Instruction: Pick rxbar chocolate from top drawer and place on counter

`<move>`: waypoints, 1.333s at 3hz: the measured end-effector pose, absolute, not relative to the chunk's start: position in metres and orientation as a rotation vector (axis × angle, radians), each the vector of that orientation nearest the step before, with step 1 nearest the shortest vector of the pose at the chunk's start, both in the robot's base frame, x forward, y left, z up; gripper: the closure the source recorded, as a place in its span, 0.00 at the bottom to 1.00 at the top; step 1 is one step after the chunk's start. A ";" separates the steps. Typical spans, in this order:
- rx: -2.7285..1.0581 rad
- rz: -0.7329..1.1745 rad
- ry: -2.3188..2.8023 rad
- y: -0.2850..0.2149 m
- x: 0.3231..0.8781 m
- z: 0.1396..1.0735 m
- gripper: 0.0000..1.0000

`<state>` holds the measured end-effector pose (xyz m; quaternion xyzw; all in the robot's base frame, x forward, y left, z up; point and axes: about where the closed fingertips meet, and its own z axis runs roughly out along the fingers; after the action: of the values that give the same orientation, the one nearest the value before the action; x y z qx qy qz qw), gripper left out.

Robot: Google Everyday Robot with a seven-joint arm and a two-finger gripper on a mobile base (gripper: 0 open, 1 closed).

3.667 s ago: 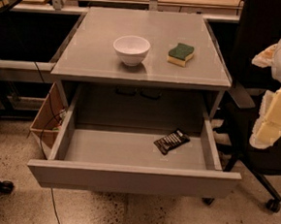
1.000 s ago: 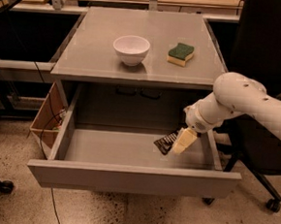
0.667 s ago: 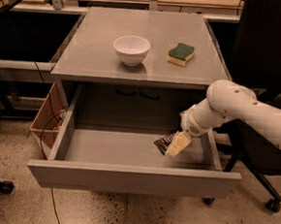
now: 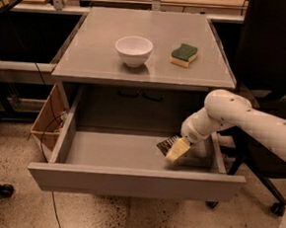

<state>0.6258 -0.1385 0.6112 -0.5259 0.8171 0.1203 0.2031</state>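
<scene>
The top drawer (image 4: 128,180) stands pulled open below the counter (image 4: 103,58). The rxbar chocolate (image 4: 165,145), a dark flat bar with white lettering, lies on the drawer floor at the right; only its left end shows. My gripper (image 4: 176,151) reaches into the drawer from the right on a white arm. Its pale fingers point down and cover the bar's right part. I cannot tell whether it touches or holds the bar.
A white bowl (image 4: 133,50) and a green-and-yellow sponge (image 4: 183,55) sit on the counter. A wooden box (image 4: 47,119) with cables stands left of the drawer. A black chair (image 4: 273,57) stands at the right, and another table at the back.
My arm came in from the right and went down into the drawer. Over the last second the gripper moved a little left and lower over the bar. The bar has not moved.
</scene>
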 end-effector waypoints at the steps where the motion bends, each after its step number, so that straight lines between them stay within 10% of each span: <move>1: -1.434 0.345 2.318 -0.141 0.627 0.600 0.15; 4: -1.397 0.370 2.277 -0.136 0.625 0.635 0.85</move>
<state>0.6245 -0.1359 0.6349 -0.5054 0.8234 0.1339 0.2204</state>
